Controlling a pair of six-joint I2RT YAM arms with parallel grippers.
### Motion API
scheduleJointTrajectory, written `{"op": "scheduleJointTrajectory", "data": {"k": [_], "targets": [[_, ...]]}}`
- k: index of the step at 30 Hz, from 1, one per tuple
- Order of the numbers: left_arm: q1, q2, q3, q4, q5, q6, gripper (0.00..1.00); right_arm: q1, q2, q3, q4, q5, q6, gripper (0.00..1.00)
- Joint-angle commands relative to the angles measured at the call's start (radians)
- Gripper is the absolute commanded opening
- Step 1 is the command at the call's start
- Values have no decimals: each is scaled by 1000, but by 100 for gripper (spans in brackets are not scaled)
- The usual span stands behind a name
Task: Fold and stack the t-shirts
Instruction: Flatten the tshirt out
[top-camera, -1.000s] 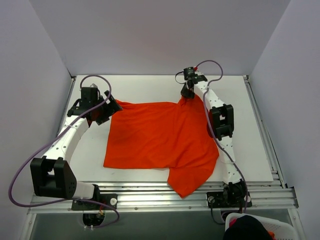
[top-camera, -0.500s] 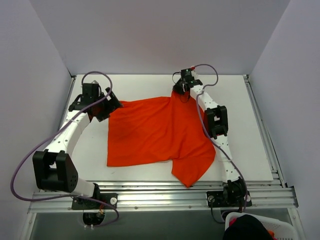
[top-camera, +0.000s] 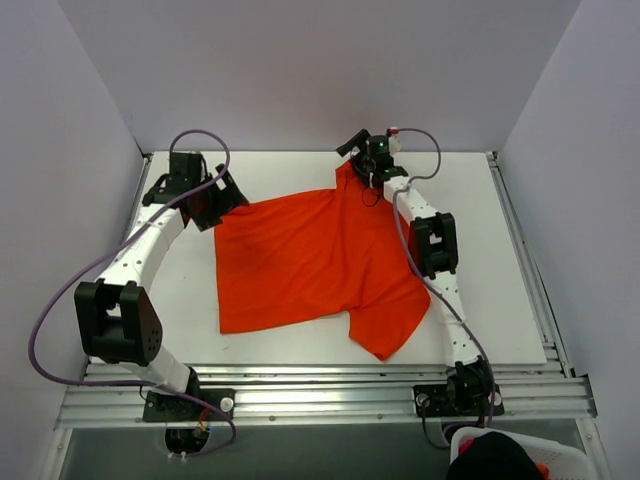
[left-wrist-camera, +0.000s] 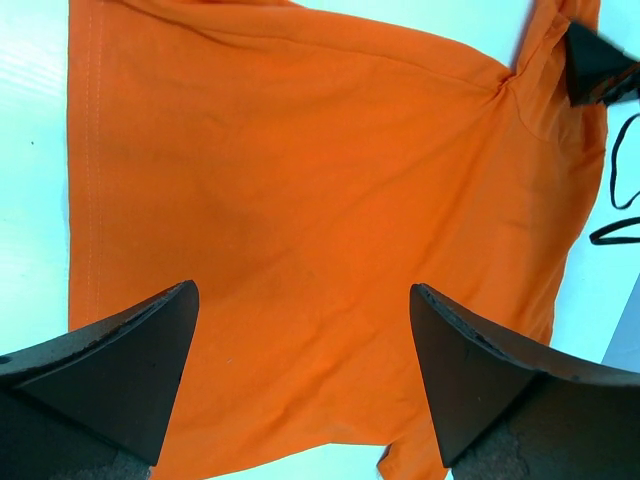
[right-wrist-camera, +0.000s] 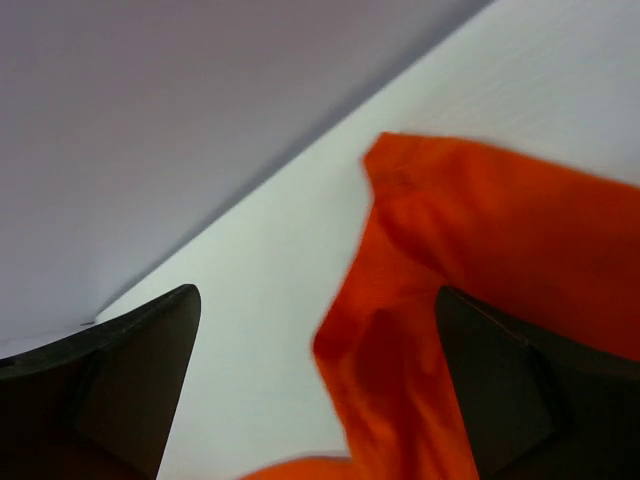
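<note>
Now the t-shirt (top-camera: 315, 260) sits farther back on the table (top-camera: 520, 300) than a second ago, its front flap no longer hanging over the near edge. The left gripper (top-camera: 213, 203) and right gripper (top-camera: 352, 172) each meet a far corner, both open. Neither actually pinches cloth; both wrist views show spread fingers.

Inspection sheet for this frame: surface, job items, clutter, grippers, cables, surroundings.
Surface: white table, bare around the cloth.
Job's things: one orange t-shirt, spread and wrinkled, far corners lying on the table, one sleeve toward the near edge.
Clutter: nothing seen on the table.
Grippers: left gripper at the shirt's far left corner; right gripper at its far right corner; both open.
Cables: purple cables loop along both arms.
Surroundings: grey walls; white basket at near right.
</note>
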Motion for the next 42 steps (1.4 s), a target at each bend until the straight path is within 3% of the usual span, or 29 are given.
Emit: {"op": "scheduleJointTrajectory", "data": {"k": [1,6,8,12,14,20,28,37,42], "targets": [[-6,1,81,-12,-16,41,95,-77,-226,-104,-39,99,-99,100],[-17,-31,102,-41,-111,81,96,-102,-577,-282,-300,338,-333,100],[-29,-68,79,-73,-216,78,96,-85,-683,-413,-426,490,-409,100],[-74,-171,-62,-63,-276,76,96,-85,-1015,-771,-561,488,-326,100],[-100,-249,-164,-52,-251,55,96,-81,-1103,-934,-625,469,-280,100],[-158,-428,-356,-98,-152,58,95,-34,-1418,-1257,-830,464,-202,100],[-172,-545,-465,-238,-109,10,96,-48,-1521,-1396,-960,413,-159,100],[-189,-565,-562,-327,-31,-169,99,-73,-1451,-1430,-934,303,-151,100],[-218,-643,-646,-302,-69,-270,100,-87,-1401,-1390,-925,289,-191,100]]}}
